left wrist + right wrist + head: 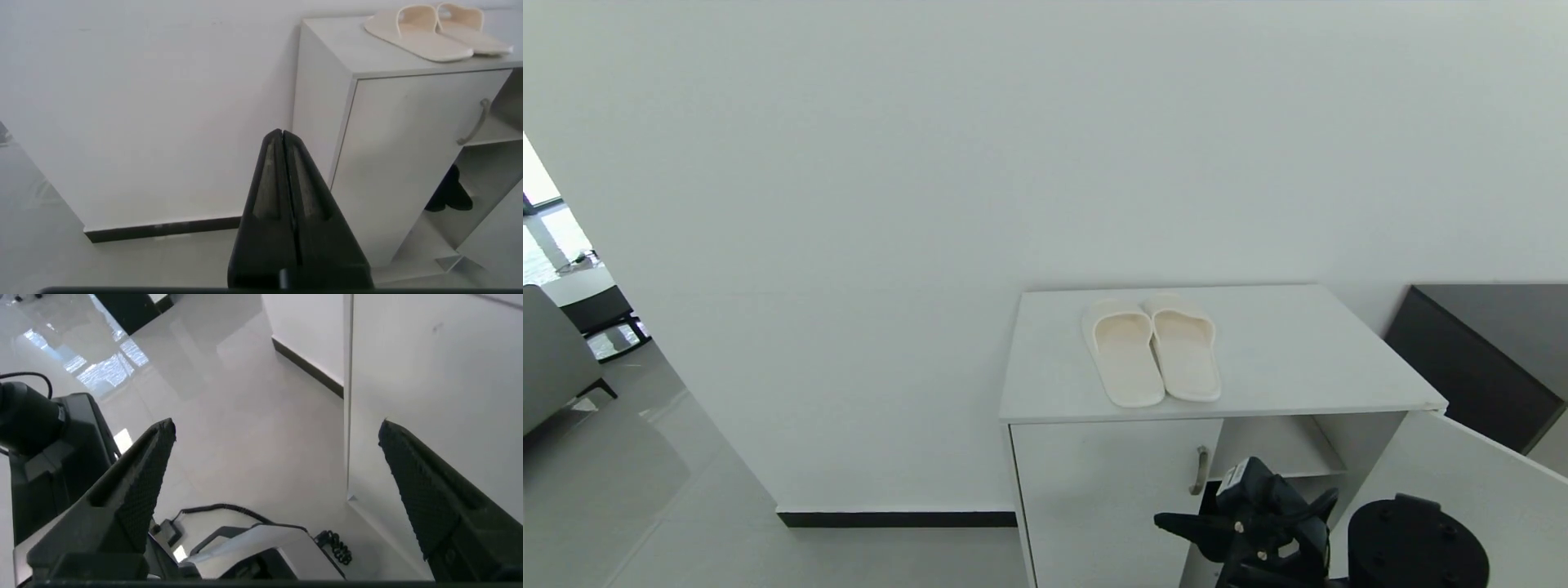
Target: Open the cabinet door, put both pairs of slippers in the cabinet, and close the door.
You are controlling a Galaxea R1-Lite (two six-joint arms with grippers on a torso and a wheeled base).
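Observation:
A pair of cream slippers [1152, 351] lies side by side on top of the white cabinet [1290, 359], also seen in the left wrist view [433, 31]. The cabinet's right door [1462, 482] stands swung open, baring a shelf [1274, 457]. Its left door [1111, 490] is closed, with a metal handle [1200, 469]. My right gripper [1245, 513] hangs open and empty low in front of the open compartment, its fingers spread wide [276, 429] beside a white panel [433, 416]. My left gripper [283, 139] is shut on nothing, left of the cabinet. A dark shape [449, 192] sits in the opening; I cannot tell what.
A dark cabinet [1486, 351] stands close on the right, just past the open door. The white wall with a black baseboard [898, 518] runs behind. A grey chair [547, 359] is far left, with open floor [686, 523] between.

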